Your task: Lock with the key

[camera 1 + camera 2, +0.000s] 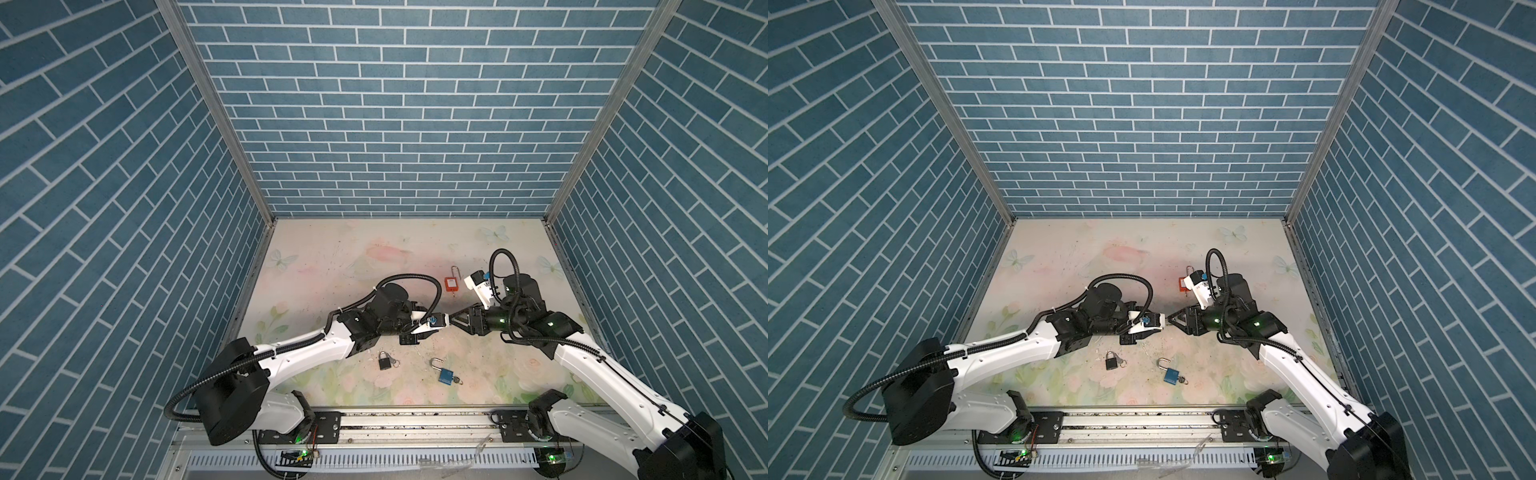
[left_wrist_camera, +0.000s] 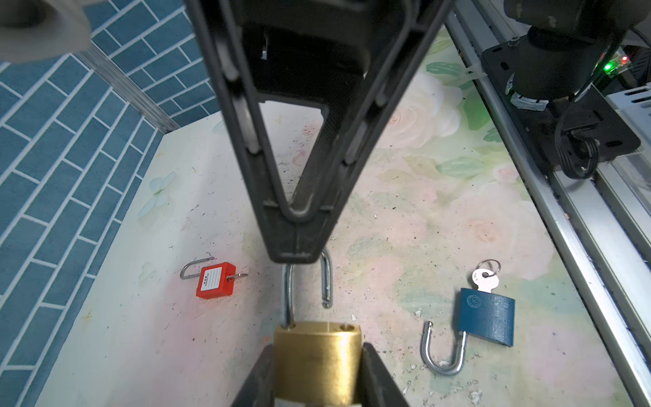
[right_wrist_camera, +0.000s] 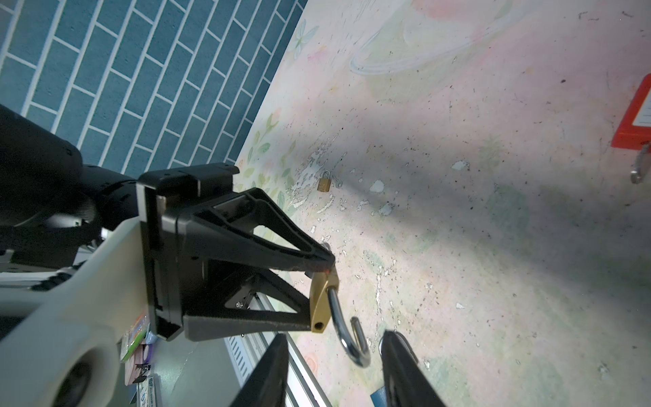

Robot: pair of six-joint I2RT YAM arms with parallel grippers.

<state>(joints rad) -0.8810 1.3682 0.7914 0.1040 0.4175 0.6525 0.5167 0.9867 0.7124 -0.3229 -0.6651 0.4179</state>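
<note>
A brass padlock point(image 2: 317, 359) point(image 3: 321, 303) hangs in the air above the middle of the table, with my left gripper point(image 2: 317, 349) point(image 1: 439, 323) shut on its body. Its steel shackle point(image 2: 327, 282) point(image 3: 338, 317) is swung open, with the free end out of its hole. My right gripper point(image 3: 336, 336) point(image 1: 451, 319) meets it tip to tip. Its jaws are open on either side of the shackle's bend, with a gap on both sides. The padlock's underside is hidden between my left fingers, so its key is hidden.
A red padlock point(image 1: 451, 284) with a key lies further back. A black padlock point(image 1: 384, 362) and an open blue padlock point(image 1: 446, 375) point(image 2: 486, 313), with a key point(image 2: 486, 278) in it, lie nearer the front rail point(image 1: 415, 419). Brick-patterned walls enclose three sides.
</note>
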